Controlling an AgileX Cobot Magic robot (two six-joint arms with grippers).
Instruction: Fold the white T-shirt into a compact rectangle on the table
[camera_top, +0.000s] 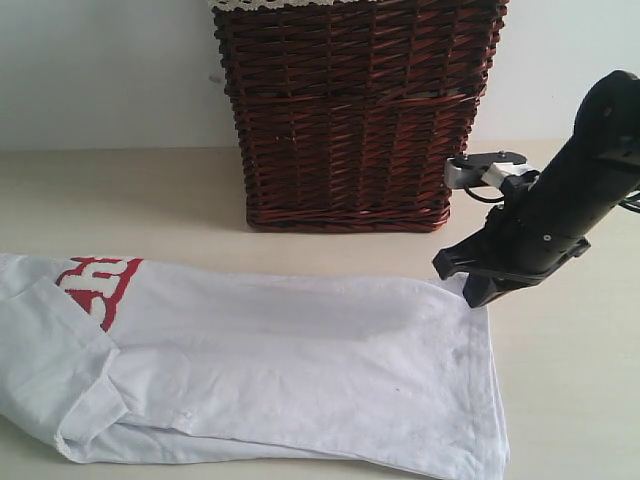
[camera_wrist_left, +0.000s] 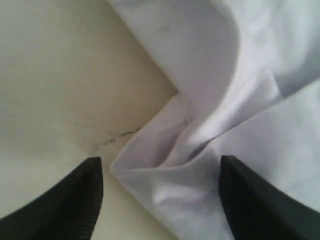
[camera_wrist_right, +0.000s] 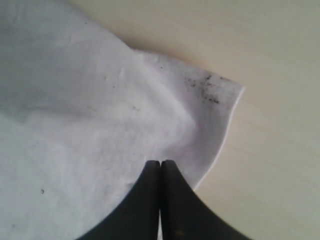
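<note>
The white T-shirt (camera_top: 300, 370) lies stretched across the table (camera_top: 570, 400), with its red lettering (camera_top: 100, 280) at the left end. My right gripper (camera_top: 470, 288) is at the shirt's far right hem corner. In the right wrist view its jaws are pressed together at the cloth (camera_wrist_right: 100, 125) next to that corner, and my right gripper (camera_wrist_right: 160, 162) is shut on the shirt there. My left gripper (camera_wrist_left: 160, 160) is out of the exterior view. It stands open, with a bunched fold of the shirt (camera_wrist_left: 200, 150) lying between its fingers.
A dark wicker basket (camera_top: 350, 120) with a lace-trimmed lining stands at the back of the table, just behind the right arm. The shirt's hem corner carries dark specks (camera_wrist_right: 207, 90). Bare table shows to the right of the shirt.
</note>
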